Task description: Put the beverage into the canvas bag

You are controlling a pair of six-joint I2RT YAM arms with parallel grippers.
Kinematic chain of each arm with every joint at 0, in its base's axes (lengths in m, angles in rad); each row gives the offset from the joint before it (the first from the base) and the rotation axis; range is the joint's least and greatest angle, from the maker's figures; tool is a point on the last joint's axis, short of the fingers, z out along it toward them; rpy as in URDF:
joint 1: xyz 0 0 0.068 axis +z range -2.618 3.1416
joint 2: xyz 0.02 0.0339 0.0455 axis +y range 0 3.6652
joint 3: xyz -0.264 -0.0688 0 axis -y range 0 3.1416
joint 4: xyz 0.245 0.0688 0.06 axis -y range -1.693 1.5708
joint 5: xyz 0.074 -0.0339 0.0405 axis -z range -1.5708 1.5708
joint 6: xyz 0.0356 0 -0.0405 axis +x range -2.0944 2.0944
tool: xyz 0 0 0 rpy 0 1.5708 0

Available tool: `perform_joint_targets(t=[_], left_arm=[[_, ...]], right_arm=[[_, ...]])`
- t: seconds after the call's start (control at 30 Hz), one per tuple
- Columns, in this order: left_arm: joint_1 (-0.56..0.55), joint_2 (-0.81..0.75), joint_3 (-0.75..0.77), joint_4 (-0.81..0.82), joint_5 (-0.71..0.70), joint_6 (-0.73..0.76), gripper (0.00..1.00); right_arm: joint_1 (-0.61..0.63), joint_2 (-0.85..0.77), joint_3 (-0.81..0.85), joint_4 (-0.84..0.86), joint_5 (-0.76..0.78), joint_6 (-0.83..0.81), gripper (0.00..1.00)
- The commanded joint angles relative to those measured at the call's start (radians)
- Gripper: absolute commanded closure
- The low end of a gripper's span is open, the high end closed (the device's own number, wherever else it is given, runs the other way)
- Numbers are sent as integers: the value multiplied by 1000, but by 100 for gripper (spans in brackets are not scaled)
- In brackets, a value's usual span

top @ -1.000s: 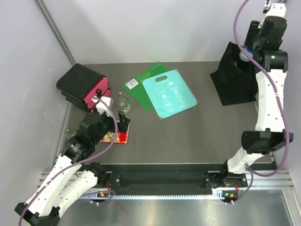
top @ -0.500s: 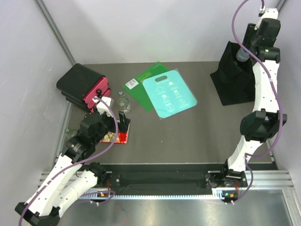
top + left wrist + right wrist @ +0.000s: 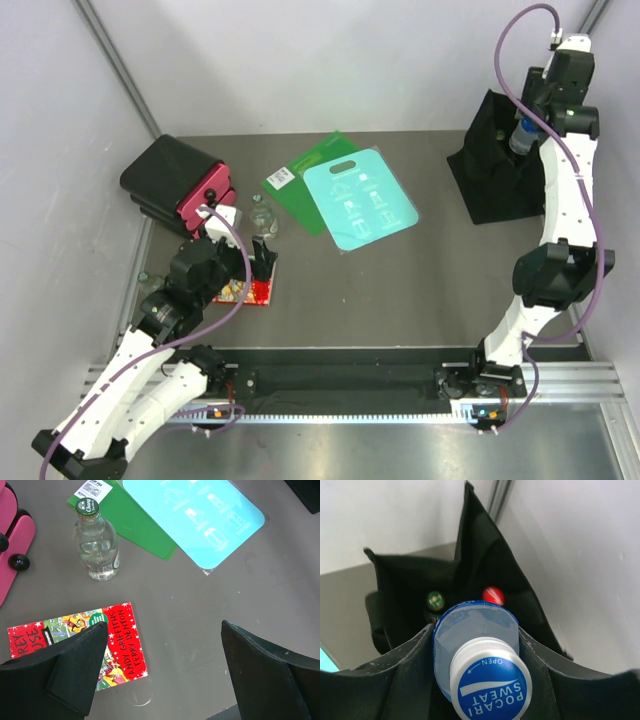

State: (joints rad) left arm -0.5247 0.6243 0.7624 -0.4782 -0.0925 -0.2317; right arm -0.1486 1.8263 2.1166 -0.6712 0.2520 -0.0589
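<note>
One-armed work: grips the Pocari Sweat bottle (image 3: 470, 627) by its shoulder in the right gripper (image 3: 475, 650), jaws narrowed onto it, base hanging over the mouth of the canvas bag (image 3: 480, 555) at the far right, seemingly for a straight drop; shows a green cap (image 3: 435, 600) and a red cap (image 3: 493, 595) inside, so favours the gap between; parks the left gripper (image 3: 162, 630) wide, empty, over the book (image 3: 122, 645), out of the way.

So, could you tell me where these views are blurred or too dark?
Right wrist view: the Pocari Sweat bottle is sharp, but a green spot and a red spot inside the canvas bag are blurs in shadow. Left wrist view: the glass bottle and book are crisp; the left gripper is flat black. Top external view: even light, the bag a dark mass.
</note>
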Motion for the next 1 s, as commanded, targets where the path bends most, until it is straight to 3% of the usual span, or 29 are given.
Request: perform_joint_targets(t=[0.0,0.17,0.43,0.97], left_arm=[[-3,-11,-6,56,-1,15,1],[-3,-14,-6,56,5,15,1],[-3,-20,-8,56,-1,14,1],[-3,-20,-9,56,-7,15,1]], right_arm=[[-22,-157,-17,65,72,-2,100],[-23,-118,57,-25,118,-12,100],[-36,-78,23,-85,84,16,100],[-74,30,-155,139,-26,17,100]])
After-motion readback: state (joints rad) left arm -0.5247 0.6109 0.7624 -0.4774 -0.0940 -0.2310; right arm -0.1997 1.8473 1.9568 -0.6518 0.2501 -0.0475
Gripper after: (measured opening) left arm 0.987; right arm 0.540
